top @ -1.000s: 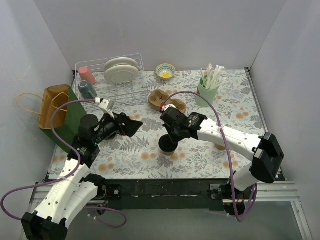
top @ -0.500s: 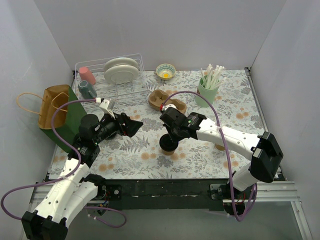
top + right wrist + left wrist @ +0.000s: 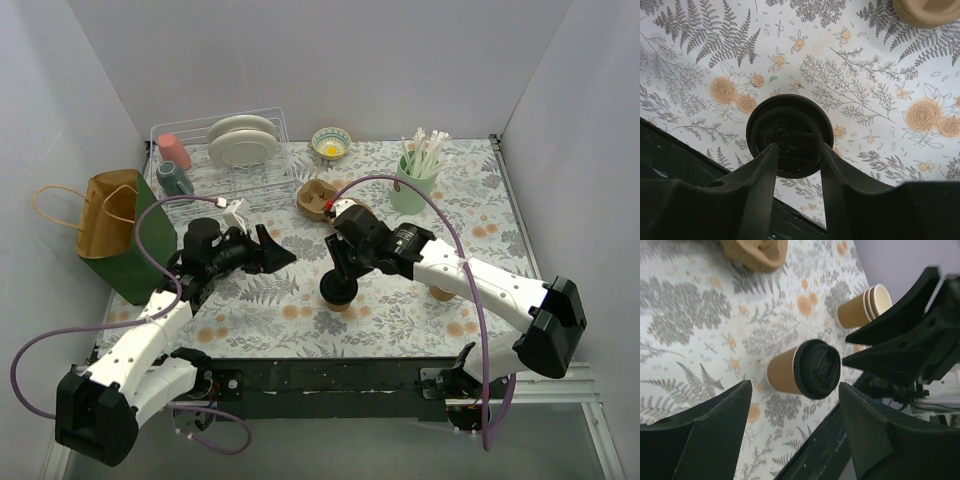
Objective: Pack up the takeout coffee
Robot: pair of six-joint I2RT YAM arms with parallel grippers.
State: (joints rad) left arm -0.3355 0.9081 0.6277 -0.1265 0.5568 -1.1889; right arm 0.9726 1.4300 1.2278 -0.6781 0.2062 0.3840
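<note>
a: how far along is the packing?
b: not far, i think. the takeout coffee (image 3: pixel 337 291) stands upright on the table (image 3: pixel 250 310), near the front edge. its black lid (image 3: pixel 790 131) is on, so the closing seems done.
a: does a pincer hold it?
b: no. the right gripper (image 3: pixel 797 150) hangs just over the black lid with its fingers apart, clamped on nothing. the left gripper (image 3: pixel 278 250) points at the cup from the side, fingers wide apart, not touching.
a: what is left?
b: the lifting and the placing. the cup carrier (image 3: pixel 322 200) lies farther back and the coffee is not in it. the paper bag (image 3: pixel 108 212) stands well apart at the left. which one is meant, i cannot tell.
</note>
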